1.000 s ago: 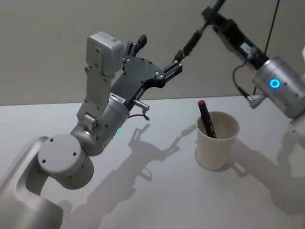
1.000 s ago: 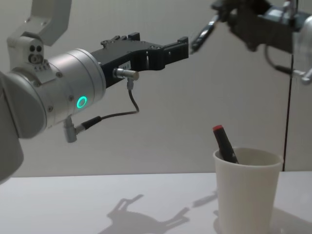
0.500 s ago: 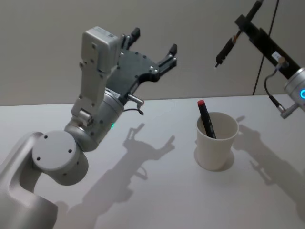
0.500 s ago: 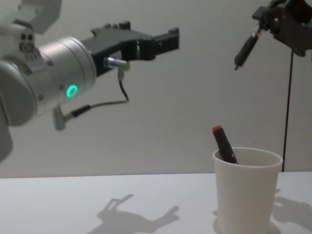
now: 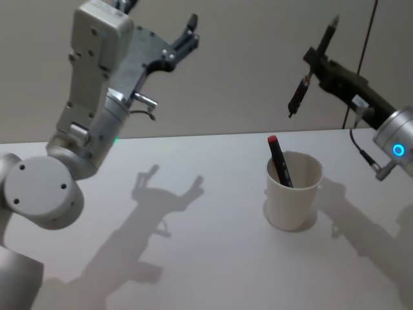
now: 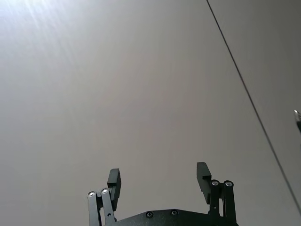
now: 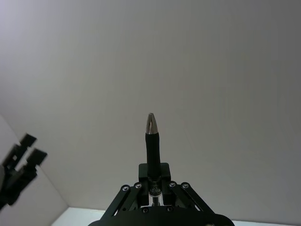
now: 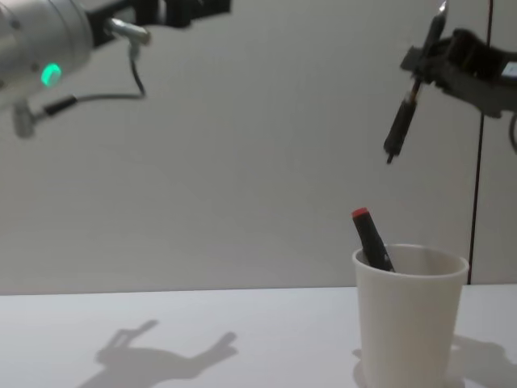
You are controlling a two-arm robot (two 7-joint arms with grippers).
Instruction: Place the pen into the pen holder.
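Observation:
The pen holder (image 5: 293, 194) (image 8: 409, 319), a white paper cup, stands on the table at the right. A black pen with a red cap (image 5: 279, 161) (image 8: 370, 236) leans inside it. My right gripper (image 5: 316, 60) (image 8: 422, 63) is high above and slightly behind the cup, shut on a second black pen (image 5: 297, 97) (image 8: 397, 129) (image 7: 151, 141). That pen hangs steeply, its lower end well above the cup's rim. My left gripper (image 5: 161, 19) (image 6: 159, 181) is raised high at the upper left, open, with nothing between its fingers.
The white table (image 5: 193, 258) runs to a plain grey wall. A thin dark cable (image 8: 481, 162) hangs down the wall at the right, behind the cup. My left gripper's fingers (image 7: 21, 160) show far off in the right wrist view.
My left arm has lifted up and to the left, away from the middle. My right gripper has swung the held pen from slanting to nearly upright, closer over the cup.

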